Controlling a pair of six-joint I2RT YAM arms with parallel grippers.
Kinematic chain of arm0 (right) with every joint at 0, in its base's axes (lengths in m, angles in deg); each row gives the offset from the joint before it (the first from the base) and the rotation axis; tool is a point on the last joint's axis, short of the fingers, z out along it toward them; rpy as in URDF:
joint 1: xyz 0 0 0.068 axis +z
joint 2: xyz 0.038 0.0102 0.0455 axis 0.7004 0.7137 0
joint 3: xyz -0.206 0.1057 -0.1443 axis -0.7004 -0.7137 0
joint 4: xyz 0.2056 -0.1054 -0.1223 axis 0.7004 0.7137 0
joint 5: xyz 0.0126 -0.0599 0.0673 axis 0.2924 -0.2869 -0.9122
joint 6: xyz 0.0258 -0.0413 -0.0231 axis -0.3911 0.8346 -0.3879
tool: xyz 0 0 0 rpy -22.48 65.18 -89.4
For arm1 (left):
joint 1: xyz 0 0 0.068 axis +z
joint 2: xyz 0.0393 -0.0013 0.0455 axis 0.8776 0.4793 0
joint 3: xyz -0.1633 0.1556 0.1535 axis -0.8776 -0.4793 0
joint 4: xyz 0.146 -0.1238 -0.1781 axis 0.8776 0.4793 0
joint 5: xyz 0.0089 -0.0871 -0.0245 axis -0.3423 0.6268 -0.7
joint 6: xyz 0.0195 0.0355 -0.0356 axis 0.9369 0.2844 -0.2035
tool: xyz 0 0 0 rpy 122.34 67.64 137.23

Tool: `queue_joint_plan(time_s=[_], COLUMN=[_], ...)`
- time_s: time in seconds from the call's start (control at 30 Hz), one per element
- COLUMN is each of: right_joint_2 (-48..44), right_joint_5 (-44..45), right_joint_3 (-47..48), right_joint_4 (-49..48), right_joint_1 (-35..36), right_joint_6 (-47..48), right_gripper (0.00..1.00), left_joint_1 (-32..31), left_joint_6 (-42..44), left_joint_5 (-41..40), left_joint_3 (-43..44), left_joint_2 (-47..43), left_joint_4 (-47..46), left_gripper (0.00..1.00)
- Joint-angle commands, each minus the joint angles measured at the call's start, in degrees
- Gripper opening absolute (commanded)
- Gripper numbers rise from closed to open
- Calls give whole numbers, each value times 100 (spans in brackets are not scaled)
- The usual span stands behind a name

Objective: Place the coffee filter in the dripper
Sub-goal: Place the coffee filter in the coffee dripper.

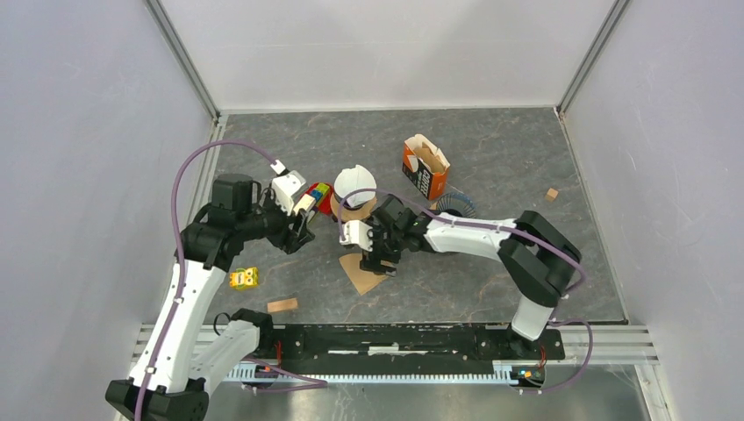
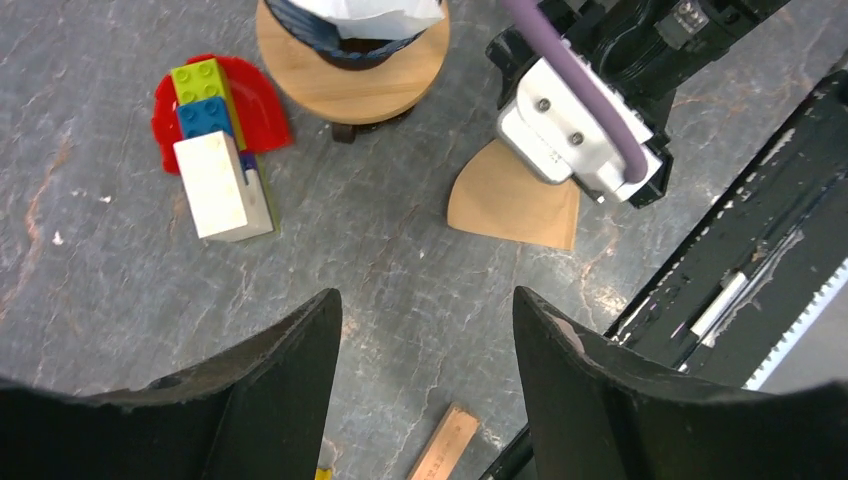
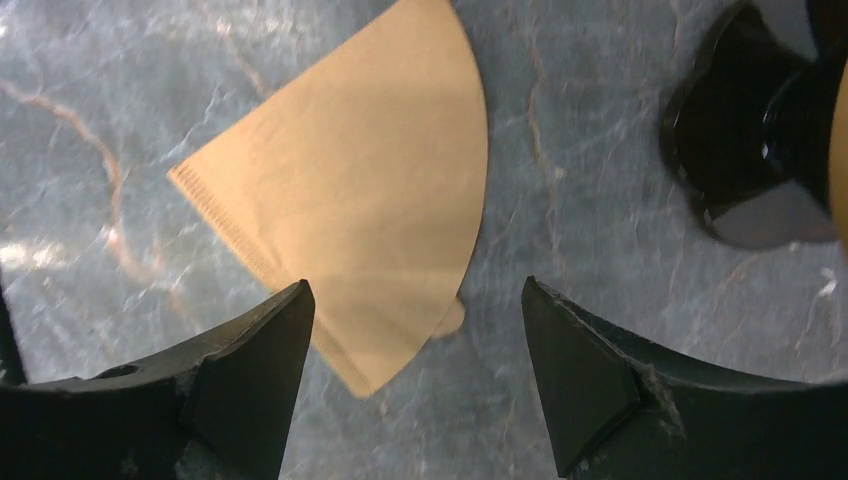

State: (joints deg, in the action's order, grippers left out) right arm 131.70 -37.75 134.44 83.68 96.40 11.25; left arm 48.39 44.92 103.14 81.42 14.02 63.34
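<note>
**Grey table, filter not yet picked up**

Grey marbled table (image 1: 491, 149) between white walls carries the whole scene. We see the brown filter (image 3: 370, 200) lying flat at the centre of the top view, just below the dripper (image 1: 354, 195), which stands on its wooden ring. The right gripper (image 3: 412, 292) hangs over the right corner of the filter with its fingers apart and holds nothing; if they touch the paper, we cannot tell. The left gripper (image 2: 425, 300) hovers at the left of the dripper, also with fingers apart and empty. Something white sits in the mouth of the dripper, and we cannot say what it is. We judge that no part of the task is done: the grasp, the lift, the carrying and the placing into the dripper all remain.
</note>
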Motion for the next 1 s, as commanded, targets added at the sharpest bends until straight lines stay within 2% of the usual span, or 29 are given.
queue_joint_plan(time_s=[0.0,0.23,0.47,0.7,0.87,0.97], right_joint_2=[424,1022,1581,1812,1792,1700], right_joint_5=[232,208,-127,-358,-482,-520], right_joint_3=[658,1224,1606,1713,1692,1620], right_joint_4=[-442,-430,-376,-241,-144,-148], right_joint_1=[204,385,439,440,384,307], right_joint_6=[181,315,350,426,376,292], right_gripper=[83,83,76,56,29,16], left_joint_1=[109,111,111,111,110,111], left_joint_6=[262,146,118,147,203,220], left_joint_5=[-394,-409,-332,-392,-489,-508], left_joint_3=[18,199,321,451,490,524], left_joint_2=[-177,-126,-74,-61,-57,-51], left_joint_4=[258,137,76,108,118,143], left_gripper=[70,71,71,71,71,72])
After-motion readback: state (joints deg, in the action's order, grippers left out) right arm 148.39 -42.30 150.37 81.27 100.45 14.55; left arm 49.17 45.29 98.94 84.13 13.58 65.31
